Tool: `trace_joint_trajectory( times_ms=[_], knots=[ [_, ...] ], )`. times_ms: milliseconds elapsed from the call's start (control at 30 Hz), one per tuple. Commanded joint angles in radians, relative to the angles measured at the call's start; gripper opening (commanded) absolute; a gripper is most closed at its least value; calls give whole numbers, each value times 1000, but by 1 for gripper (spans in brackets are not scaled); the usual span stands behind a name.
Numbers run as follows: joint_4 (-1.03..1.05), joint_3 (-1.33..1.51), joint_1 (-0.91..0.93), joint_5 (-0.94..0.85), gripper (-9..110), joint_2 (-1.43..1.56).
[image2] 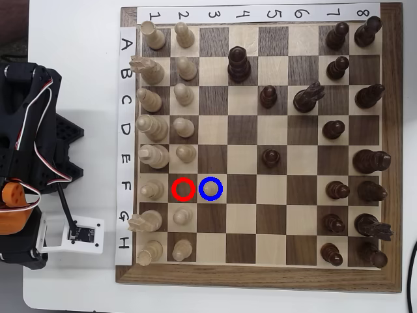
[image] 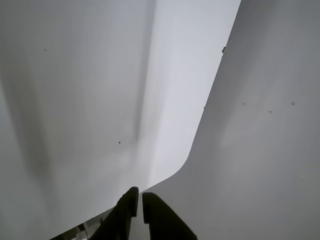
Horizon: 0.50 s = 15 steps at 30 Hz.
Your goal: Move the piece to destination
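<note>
In the overhead view the piece (image2: 211, 188), a small pale pawn, stands upright inside the blue ring of the destination (image2: 202, 197), a light square in row F, column 3. The dark square beside it with the red ring (image2: 183, 189) holds no piece. My arm (image2: 26, 150) is folded on the white table left of the board, well away from the pawn. The wrist view shows my gripper (image: 139, 201) at the bottom edge. Its two dark fingers (image: 160, 215) are shut with only a thin slit between them and nothing held, over bare white table.
The wooden chessboard (image2: 260, 277) carries pale pieces along its left columns and dark pieces on the right. A white camera mount (image2: 78, 233) lies beside the arm. In the wrist view the table's rounded corner (image: 187, 160) borders a grey surface.
</note>
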Motion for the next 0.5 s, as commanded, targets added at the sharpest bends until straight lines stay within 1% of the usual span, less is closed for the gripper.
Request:
trace_joint_trajectory(
  times_ms=[0, 467],
  knots=[
    [-3, 43, 0, 3, 0, 60],
    [-3, 43, -26, -14, 0, 60]
  ],
)
